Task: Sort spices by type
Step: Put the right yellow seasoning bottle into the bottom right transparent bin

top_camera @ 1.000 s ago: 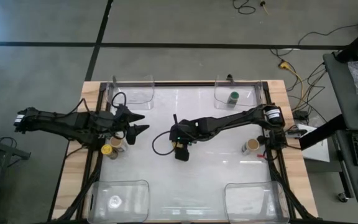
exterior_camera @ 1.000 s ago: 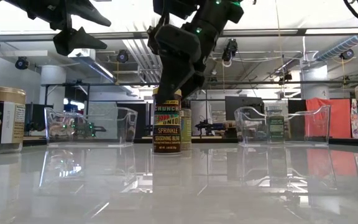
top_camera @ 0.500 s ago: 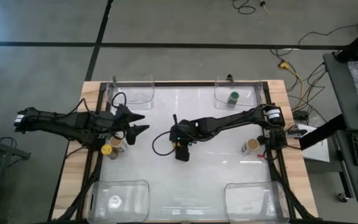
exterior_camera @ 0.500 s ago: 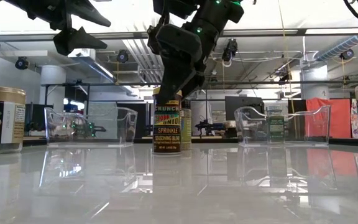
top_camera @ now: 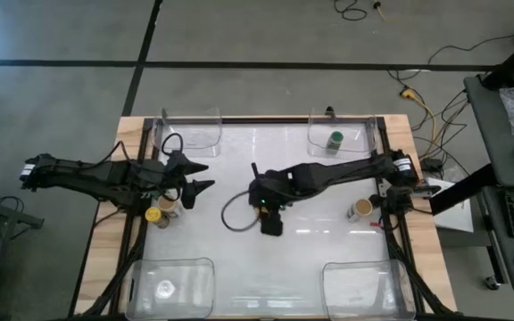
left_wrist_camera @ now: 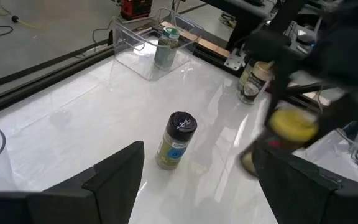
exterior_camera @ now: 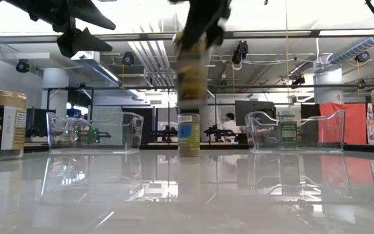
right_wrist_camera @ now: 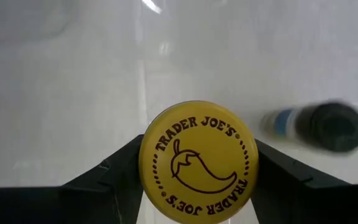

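The right claw (right_wrist_camera: 197, 180) is clamping the yellow-lidded jar (right_wrist_camera: 197, 163) just under its lid (rigid, light, probably slick), while the left claw (top_camera: 202, 176) is hanging wide.

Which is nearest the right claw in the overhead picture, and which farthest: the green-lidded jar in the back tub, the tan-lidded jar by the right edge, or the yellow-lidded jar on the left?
From the right gripper, mid-table:
1. Tan-lidded jar, by the right edge.
2. Green-lidded jar, in the clear back-right tub.
3. Yellow-lidded jar, at the left, beside the left gripper.
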Controlling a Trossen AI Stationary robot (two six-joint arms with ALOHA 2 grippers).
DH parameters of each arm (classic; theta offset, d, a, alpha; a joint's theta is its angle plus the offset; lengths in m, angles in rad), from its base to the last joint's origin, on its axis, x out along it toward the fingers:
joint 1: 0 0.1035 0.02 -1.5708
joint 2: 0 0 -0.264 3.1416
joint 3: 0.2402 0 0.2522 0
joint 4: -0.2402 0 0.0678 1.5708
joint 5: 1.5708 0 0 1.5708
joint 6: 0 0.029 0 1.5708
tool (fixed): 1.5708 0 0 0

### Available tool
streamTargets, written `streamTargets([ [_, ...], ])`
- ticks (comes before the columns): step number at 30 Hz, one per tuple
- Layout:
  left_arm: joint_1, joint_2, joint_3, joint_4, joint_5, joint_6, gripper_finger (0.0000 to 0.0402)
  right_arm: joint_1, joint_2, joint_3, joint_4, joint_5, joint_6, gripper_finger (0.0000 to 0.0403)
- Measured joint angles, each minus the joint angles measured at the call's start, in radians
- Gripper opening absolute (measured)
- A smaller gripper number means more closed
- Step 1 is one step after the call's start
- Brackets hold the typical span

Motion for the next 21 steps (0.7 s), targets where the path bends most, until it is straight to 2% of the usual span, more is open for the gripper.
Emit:
streamTargets([
  [6, 0.0, 0.001, 0.0, -0.011, 0.0, 0.0, 0.0283, 0.16, -0.034, 0.134, -0.221, 0.0, 0.11, 0.0221],
  [9, 0.0, 0.003, 0.0, -0.011, 0.0, 0.0, 0.0283, 0.259, -0.063, 0.143, -0.222, 0.012, 0.202, 0.0221],
  [17, 0.0, 0.003, 0.0, -0.009, -0.001, -0.004, 0.0283, 0.554, -0.126, 0.136, -0.3, 0.136, 0.455, 0.022],
  [21, 0.0, 0.005, 0.0, -0.002, -0.001, -0.087, 0.0283, 0.692, -0.125, 0.123, -0.377, 0.201, 0.586, 0.022],
])
